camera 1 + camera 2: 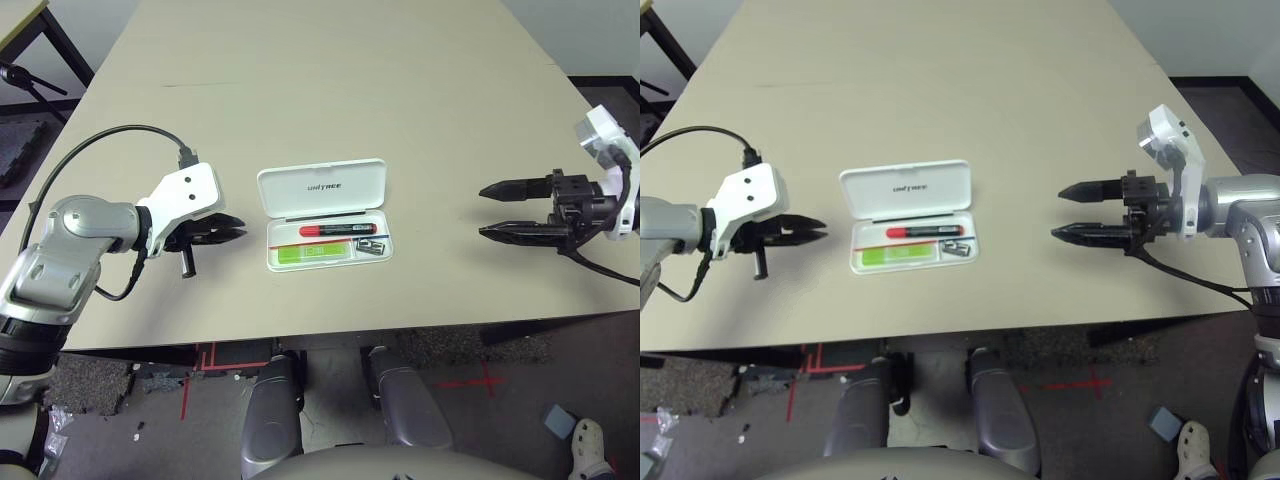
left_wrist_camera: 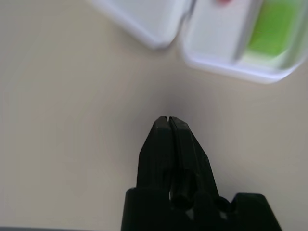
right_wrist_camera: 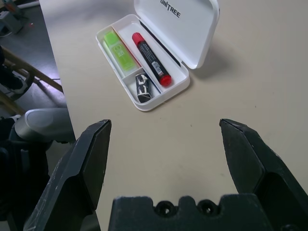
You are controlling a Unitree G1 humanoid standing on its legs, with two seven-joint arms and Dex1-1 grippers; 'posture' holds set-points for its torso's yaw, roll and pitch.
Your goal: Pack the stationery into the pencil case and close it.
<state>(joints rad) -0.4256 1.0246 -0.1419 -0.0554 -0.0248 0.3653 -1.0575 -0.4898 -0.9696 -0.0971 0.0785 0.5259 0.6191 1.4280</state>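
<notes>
Packing reads as complete and closing as outstanding. Nearest the robot, in the front tray of the white flat rectangular hard-plastic pencil case (image 1: 322,214), lies the lime-green chunky highlighter (image 1: 312,254), with the tiny black-and-silver metal clip-like piece (image 3: 143,86) in the small compartment beside it; behind them, in the long compartment, rests the slim black marker with a red cap and a red end (image 1: 338,229). No stationery is visible loose on the beige table top (image 1: 330,90). The case stands near the table's front edge, between the two arms, with its hinged lid (image 1: 322,187) folded back flat on the far side, so the lid must yet be swung over and pressed shut. The left gripper (image 1: 243,234) hovers just left of the case, its black fingers pressed together and empty. The right gripper (image 1: 482,220) is well apart to the right, its fingers spread wide with nothing between them. Hard to make out: the clip's exact form, the lid's hinge and latch, and most of the tray contents in the left wrist view, where the case is cut off.
</notes>
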